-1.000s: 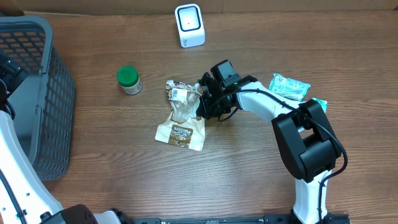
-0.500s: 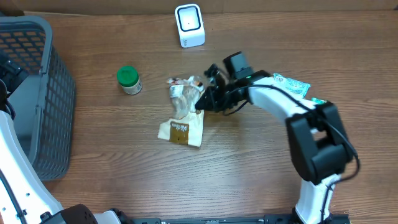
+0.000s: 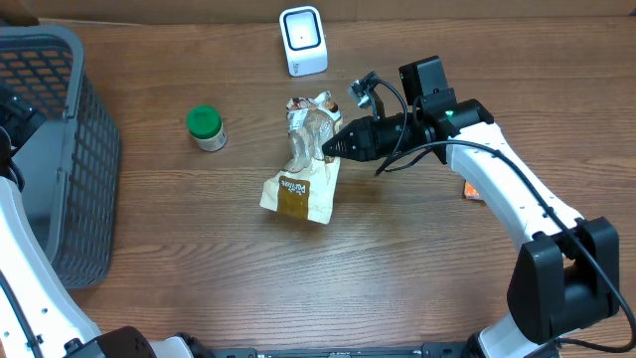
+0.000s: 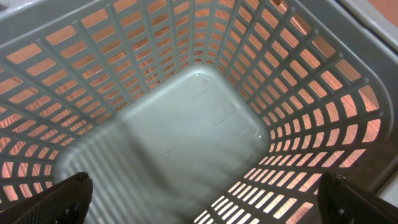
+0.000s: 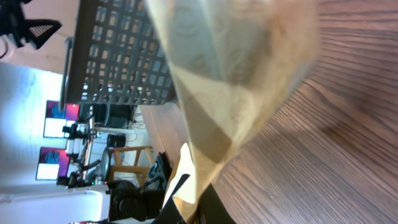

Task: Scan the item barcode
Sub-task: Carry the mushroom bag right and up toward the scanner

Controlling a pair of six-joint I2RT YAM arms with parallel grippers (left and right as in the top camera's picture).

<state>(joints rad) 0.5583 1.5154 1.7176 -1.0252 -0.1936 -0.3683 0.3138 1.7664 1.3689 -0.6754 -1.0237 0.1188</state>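
The right hand (image 3: 331,150) is closed on the bag (image 3: 303,164), gripping a fold along the bag's side edge. The bag extends from the fingertips: its crumpled top end lies toward the far side of the surface (image 3: 417,278), and its printed bottom end lies toward the near side. The right wrist view shows pale film (image 5: 230,81) spreading out from the closed fingers with wood grain behind it. Whether the bottom edge touches the surface cannot be determined. The scanner (image 3: 303,41) stands farther out than the hand, slightly toward its fingertip side and apart from the bag. A green-lidded jar (image 3: 206,127) stands beyond the bag in the direction the fingers point. The left hand (image 4: 202,186) is spread wide, holds nothing, and hangs over the inside of the basket (image 4: 155,50). The bag appears light, soft and crinkly. It is likely to sag, twist and crease under a single pinch, and glossy film may slide between the fingers. A firm grip at a flat sealed edge or seam is advisable, so that the printed panel stays taut and uncovered. The barcode cannot be made out in these views, so the face to be presented to the scanner is uncertain.
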